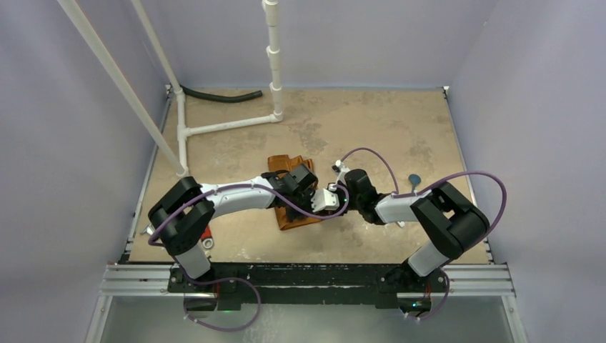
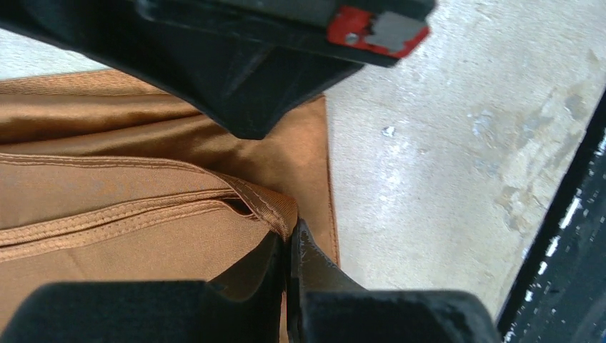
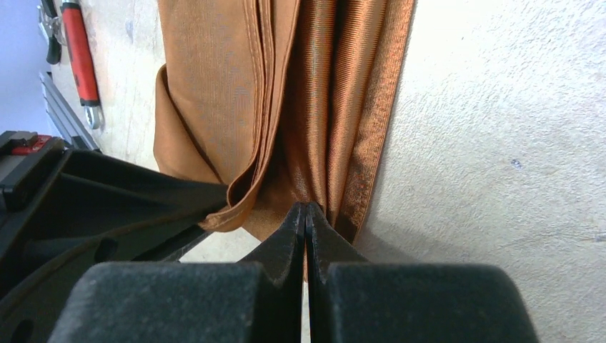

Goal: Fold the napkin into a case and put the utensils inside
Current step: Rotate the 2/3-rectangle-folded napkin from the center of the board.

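Note:
The rust-orange napkin [image 1: 286, 214] lies folded into a narrow, layered strip in the middle of the table. Both grippers meet at its near right end. In the left wrist view my left gripper [image 2: 289, 239] is shut on the stitched corner of an upper fold of the napkin [image 2: 143, 221]. My right gripper [image 3: 306, 209] is shut on the edge of the shiny lower layer of the napkin [image 3: 336, 107], where the cloth bunches into pleats. A thin utensil with a rounded teal end [image 1: 414, 180] lies on the table beyond the right arm.
A red-handled tool [image 3: 80, 61] and small black pliers [image 3: 48, 28] lie near the left front edge. White pipes [image 1: 214, 128] and a black hose [image 1: 221, 96] sit at the back left. Purple walls enclose the table, and a metal rail [image 1: 307, 279] runs along the front.

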Controlling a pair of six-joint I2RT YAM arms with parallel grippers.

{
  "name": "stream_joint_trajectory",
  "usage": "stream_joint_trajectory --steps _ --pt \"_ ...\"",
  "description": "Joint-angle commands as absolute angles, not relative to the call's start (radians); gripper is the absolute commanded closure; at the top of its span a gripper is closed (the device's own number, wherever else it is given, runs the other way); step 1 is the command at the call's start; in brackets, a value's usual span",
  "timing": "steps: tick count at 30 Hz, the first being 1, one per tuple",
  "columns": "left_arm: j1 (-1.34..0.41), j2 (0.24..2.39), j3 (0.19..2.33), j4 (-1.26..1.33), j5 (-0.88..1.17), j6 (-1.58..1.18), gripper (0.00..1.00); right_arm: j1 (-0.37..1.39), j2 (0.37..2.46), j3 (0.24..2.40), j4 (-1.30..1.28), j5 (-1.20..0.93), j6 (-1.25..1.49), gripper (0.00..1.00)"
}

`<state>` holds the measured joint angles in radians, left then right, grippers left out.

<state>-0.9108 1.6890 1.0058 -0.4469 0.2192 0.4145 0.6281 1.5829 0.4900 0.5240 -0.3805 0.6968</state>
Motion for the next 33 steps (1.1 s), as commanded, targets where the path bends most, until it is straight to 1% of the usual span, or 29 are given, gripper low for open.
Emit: stream_joint_trajectory --steps 1,10,15,22,24,25,27,29,30,31,33 --pt "-0.919 1.639 1.022 -0.511 0.314 0.45 1.0 0.63 1.608 0.499 0.518 -0.335 0.7 1.0" --pt "-0.945 1.631 0.961 -0.607 0.374 0.518 1.0 0.629 1.582 0.484 0.514 -0.311 0.724 1.0" --pt "-0.942 1.604 0.919 -0.622 0.319 0.523 1.0 0.629 1.554 0.479 0.498 -0.293 0.73 1.0" --pt "-0.919 1.545 0.903 -0.568 0.226 0.464 0.99 0.629 1.536 0.483 0.483 -0.298 0.727 1.0" --pt "-0.918 1.542 0.919 -0.568 0.216 0.437 0.92 0.629 1.521 0.502 0.468 -0.303 0.721 1.0" --pt "-0.918 1.543 0.929 -0.575 0.215 0.423 0.86 0.629 1.512 0.517 0.455 -0.302 0.715 1.0" --pt "-0.916 1.542 0.964 -0.597 0.241 0.397 0.66 0.629 1.501 0.551 0.432 -0.299 0.706 1.0" --pt "-0.914 1.528 1.006 -0.625 0.289 0.37 0.5 0.629 1.5 0.592 0.407 -0.297 0.695 1.0" --pt "-0.912 1.515 1.028 -0.642 0.32 0.366 0.37 0.629 1.5 0.608 0.4 -0.298 0.692 1.0" --pt "-0.912 1.501 1.041 -0.655 0.34 0.363 0.32 0.629 1.501 0.621 0.396 -0.3 0.686 1.0" --pt "-0.9 1.466 1.066 -0.676 0.37 0.358 0.3 0.629 1.508 0.649 0.376 -0.301 0.667 1.0"
